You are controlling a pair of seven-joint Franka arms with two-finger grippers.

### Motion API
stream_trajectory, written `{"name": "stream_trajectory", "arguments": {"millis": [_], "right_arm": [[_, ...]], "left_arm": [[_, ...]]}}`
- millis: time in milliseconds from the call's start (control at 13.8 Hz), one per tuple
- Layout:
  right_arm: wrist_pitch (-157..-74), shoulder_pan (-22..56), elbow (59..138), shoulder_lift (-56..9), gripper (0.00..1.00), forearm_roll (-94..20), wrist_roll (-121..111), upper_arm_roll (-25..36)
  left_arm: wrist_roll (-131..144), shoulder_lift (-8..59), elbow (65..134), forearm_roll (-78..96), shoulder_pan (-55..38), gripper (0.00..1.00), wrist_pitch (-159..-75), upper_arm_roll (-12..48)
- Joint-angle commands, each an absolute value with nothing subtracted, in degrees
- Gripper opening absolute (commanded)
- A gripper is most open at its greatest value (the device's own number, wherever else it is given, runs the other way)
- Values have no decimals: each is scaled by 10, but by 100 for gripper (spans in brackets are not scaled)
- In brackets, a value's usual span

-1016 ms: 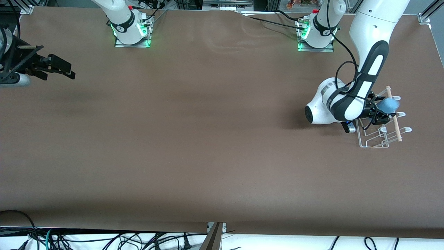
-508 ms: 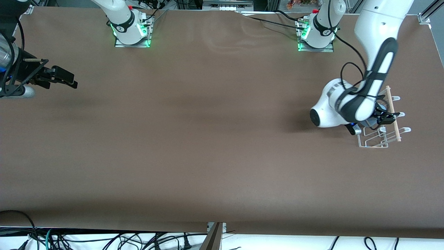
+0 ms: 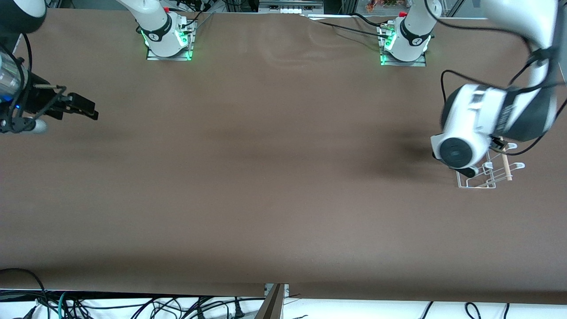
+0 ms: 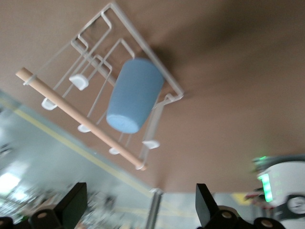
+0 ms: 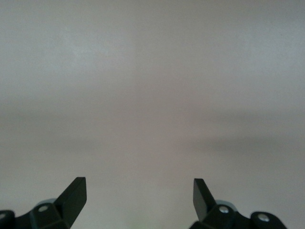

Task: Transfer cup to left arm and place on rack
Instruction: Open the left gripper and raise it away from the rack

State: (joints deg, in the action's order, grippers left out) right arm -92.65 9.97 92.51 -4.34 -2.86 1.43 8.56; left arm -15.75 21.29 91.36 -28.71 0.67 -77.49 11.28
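The light-blue cup (image 4: 135, 95) lies on the white wire rack (image 4: 143, 42), beside its wooden dowel (image 4: 81, 119); it shows in the left wrist view only. My left gripper (image 4: 138, 210) is open and empty, up above the rack and apart from the cup. In the front view the left arm's wrist (image 3: 469, 133) hangs over the rack (image 3: 487, 173) and hides the cup and the gripper. My right gripper (image 3: 82, 108) is open and empty at the right arm's end of the table, and its wrist view (image 5: 138, 191) shows only bare table.
The brown table (image 3: 266, 177) bears nothing else. The two arm bases (image 3: 168, 40) (image 3: 405, 44) stand along its edge farthest from the front camera. The rack is close to the table edge at the left arm's end.
My left gripper let go of the cup on the rack and the left arm rose off it. My right gripper drifted slightly lower in the front view.
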Motion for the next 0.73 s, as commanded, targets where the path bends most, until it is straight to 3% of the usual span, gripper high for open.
{"name": "stream_trajectory", "arguments": {"millis": [0,290,435,581,653], "right_arm": [[-928,111,913,-44,99,-14,11,81],[-922,74,905,-44,99,-15,9,47],[-922,69,901,-41,99,-15,10,42],[-922,70,901,-41,99,-13,10,42],[-919,70,901,-40,99,-14,10,41]], "left_arm": [[-144,207,826,-180,16,100,-775,114],[-85,198,723,-89,17,100,-780,114],[-86,177,717,-31,29,100,-780,111],[-79,126,768,-10,29,100,-816,97],[-65,88,837,-4,28,100,-878,93]]}}
